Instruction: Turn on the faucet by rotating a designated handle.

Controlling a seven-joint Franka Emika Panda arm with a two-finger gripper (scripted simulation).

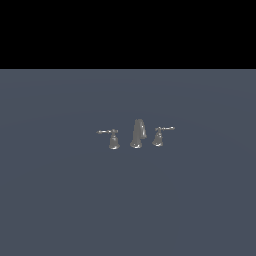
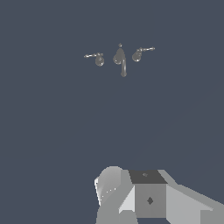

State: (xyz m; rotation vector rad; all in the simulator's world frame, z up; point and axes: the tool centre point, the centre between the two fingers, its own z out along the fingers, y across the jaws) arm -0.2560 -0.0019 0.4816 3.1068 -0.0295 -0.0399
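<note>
The faucet is a small shiny grey three-piece set on a flat grey-blue floor. In the exterior view its curved spout stands in the middle. The handle is on the exterior view's left, with a bell-shaped base and a thin level lever pointing left. The twin handle is on the right, its lever about level, pointing right. The wrist view shows the same set from above and far off: handle, spout, twin handle. No gripper fingers show in either view.
A grey and white blocky part of the arm fills the lower edge of the wrist view, far from the faucet. The grey-blue floor spreads around the faucet, with a black background above it in the exterior view.
</note>
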